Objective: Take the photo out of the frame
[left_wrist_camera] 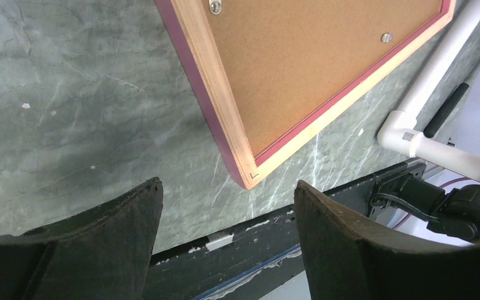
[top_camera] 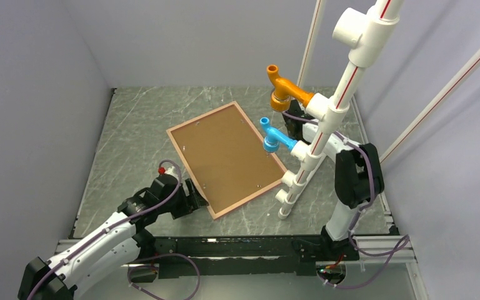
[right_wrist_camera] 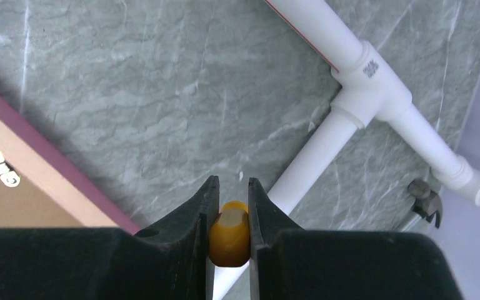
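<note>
I see the frame (top_camera: 250,194) lying back-up on the table (top_camera: 131,144), with the brown backing board (top_camera: 225,156) seated in it. Left gripper (left_wrist_camera: 228,190): jaws apart, just beside the frame's near corner, not touching. Right gripper (right_wrist_camera: 229,187): off the frame's right edge, clamped on a small yellow piece (right_wrist_camera: 229,234).

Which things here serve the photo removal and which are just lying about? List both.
For the job: frame, back up; brown backing board; left gripper, jaws open by the frame's corner.
Just there: white pipe stand; orange fitting; blue fitting; small amber piece in right gripper.
</note>
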